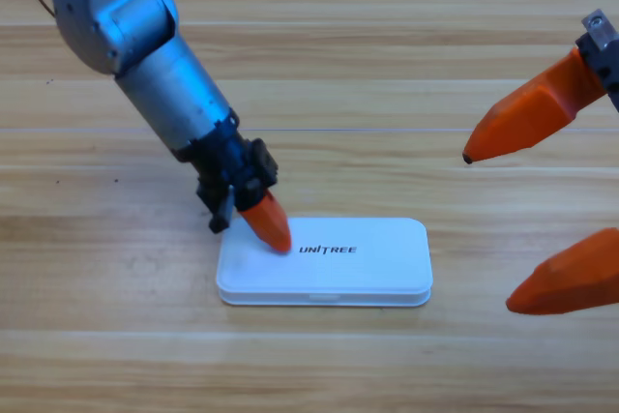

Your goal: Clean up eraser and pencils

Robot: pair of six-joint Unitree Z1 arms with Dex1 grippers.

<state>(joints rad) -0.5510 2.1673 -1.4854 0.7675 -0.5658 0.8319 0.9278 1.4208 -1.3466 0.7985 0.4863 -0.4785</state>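
The white case lies in the middle of the table with its lid down and the UNITREE print facing up. My left gripper comes in from the upper left and points down, its orange jaws together, with the tip resting on the left end of the lid. My right gripper waits at the right edge, partly cut off, with its two orange jaws spread wide and nothing between them. The eraser and the pencils are out of view.
The wooden table surrounds the case. The grey left arm slants across the upper left of the picture.
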